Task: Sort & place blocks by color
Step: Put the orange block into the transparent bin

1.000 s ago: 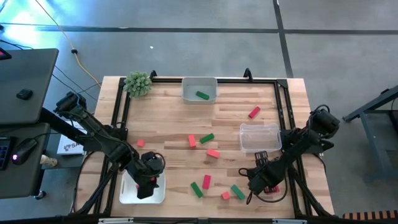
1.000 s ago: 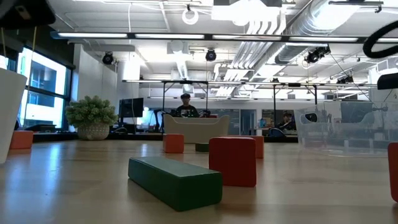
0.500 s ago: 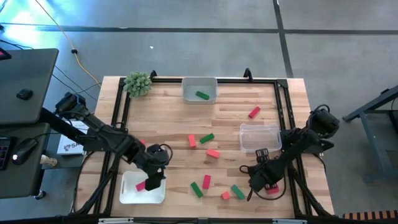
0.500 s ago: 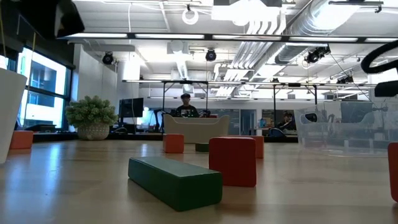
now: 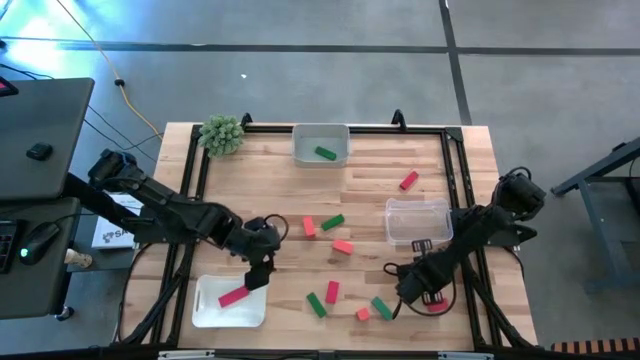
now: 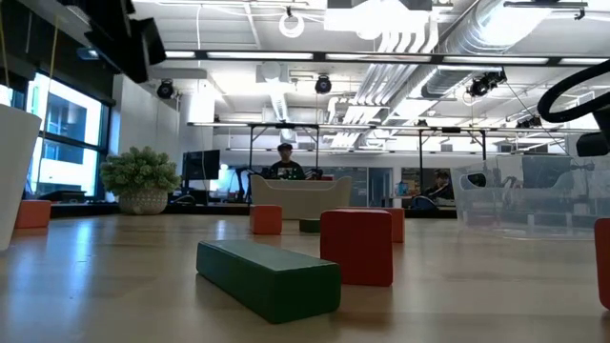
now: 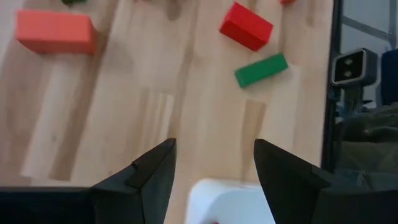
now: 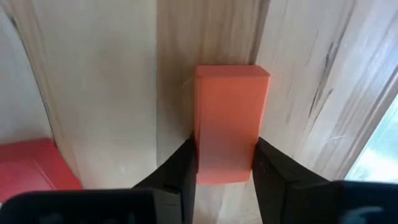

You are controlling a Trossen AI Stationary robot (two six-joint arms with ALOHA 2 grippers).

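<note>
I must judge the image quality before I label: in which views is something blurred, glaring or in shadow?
Right wrist view: the orange block is soft at its near end, between the right tool's fingers. Left wrist view: the left tool is a dark silhouette. Low view: ceiling lights glare; the green block is sharp. High view: light is even and shadows are faint.

I count twelve blocks on the surface (image 5: 260, 170).

Four green blocks: one far (image 5: 325, 153), one in the middle (image 5: 333, 222), two near (image 5: 316, 304) (image 5: 382, 308).

Four red blocks: one far right (image 5: 408, 181), one near left (image 5: 235, 296), one near middle (image 5: 332, 291), one near right (image 5: 437, 305).

Four coral: two in the middle (image 5: 309, 227) (image 5: 343, 246), one near (image 5: 362, 314), and one coral block (image 8: 230, 118) at the right hand (image 8: 224, 158).

There are three trays: one far (image 5: 298, 146), one right (image 5: 417, 207), one near left (image 5: 206, 308).

There is one plant (image 5: 221, 134).

There are two hands; the other is the left hand (image 7: 214, 162).
</note>
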